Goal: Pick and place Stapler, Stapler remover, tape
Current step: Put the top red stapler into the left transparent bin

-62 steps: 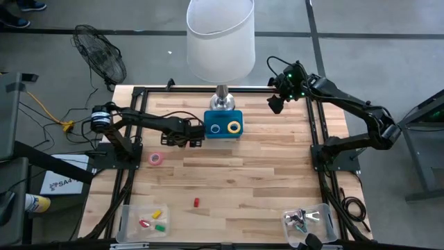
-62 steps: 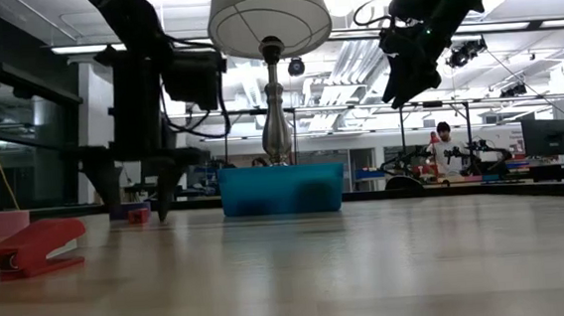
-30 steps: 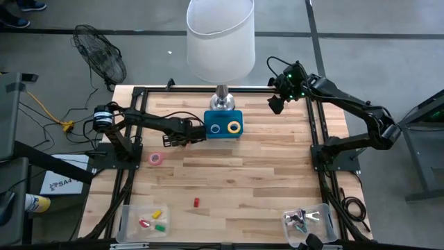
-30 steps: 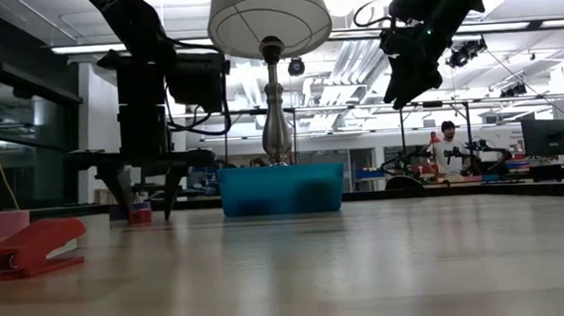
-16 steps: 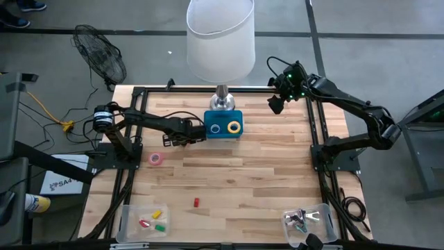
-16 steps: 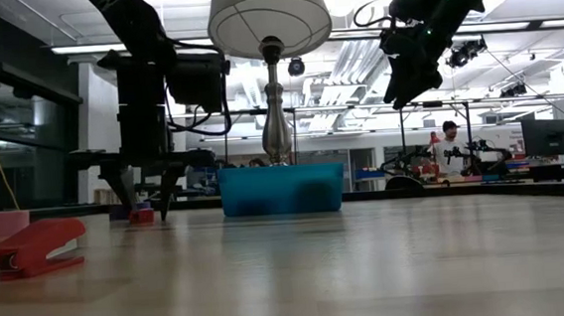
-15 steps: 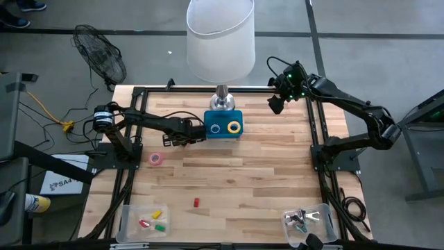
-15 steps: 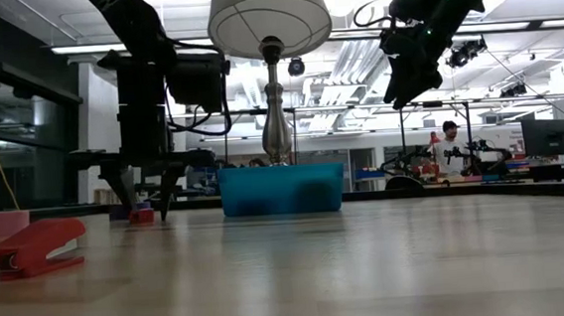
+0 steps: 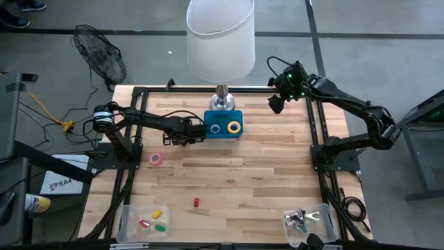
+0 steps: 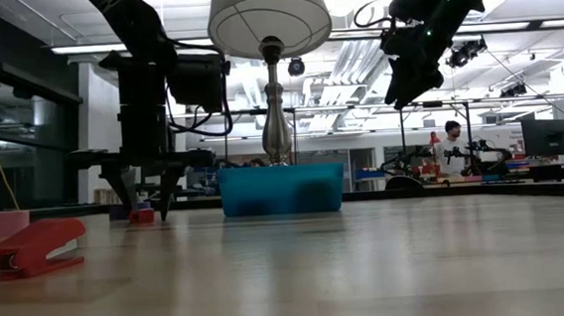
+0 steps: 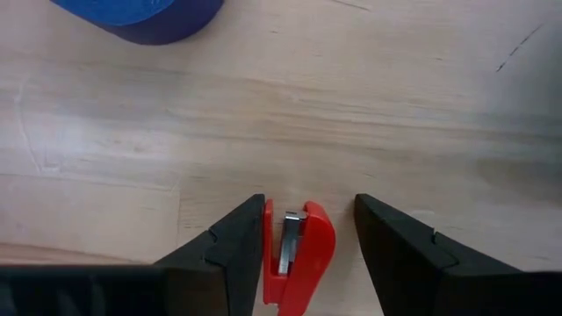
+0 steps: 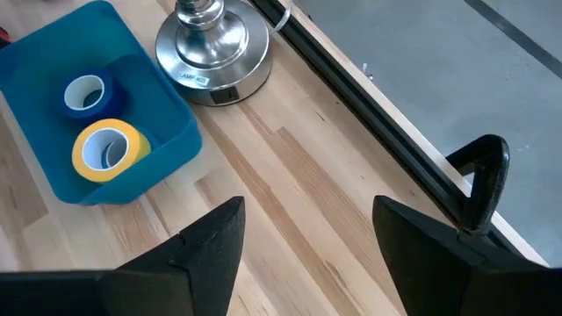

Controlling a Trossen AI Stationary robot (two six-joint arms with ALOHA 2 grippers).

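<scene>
A small red stapler remover (image 11: 299, 250) lies flat on the wooden table just left of the blue bin (image 9: 223, 126). My left gripper (image 11: 309, 202) points down over it, open, with a finger on either side; it also shows in the high view (image 9: 180, 139) and the low view (image 10: 146, 209). The red stapler (image 10: 34, 245) lies on the table nearer the front edge (image 9: 195, 202). A blue tape roll (image 12: 85, 93) and a yellow one (image 12: 107, 149) lie in the bin. A pink tape roll (image 9: 156, 158) lies on the table. My right gripper (image 12: 307, 211) hangs open, high at the far right (image 9: 275, 104). My left gripper comes from above with its fingers along the stapler remover's two long sides. One finger (image 11: 241, 246) stands right against one long side (image 11: 270, 254); I cannot tell whether it touches. A strip of bare table shows between the other finger (image 11: 386, 246) and the remover, which lies flat.
A lamp (image 9: 220, 42) stands behind the bin on its metal foot (image 12: 213, 39). A clear tray (image 9: 148, 220) with small red, yellow and green blocks sits front left, and another with metal pieces (image 9: 306, 219) front right. A blue rounded thing (image 11: 140, 17) lies close to the left gripper.
My left gripper has stayed over the stapler remover, and its fingers have drawn a good deal closer together around it. The remover has not moved.
</scene>
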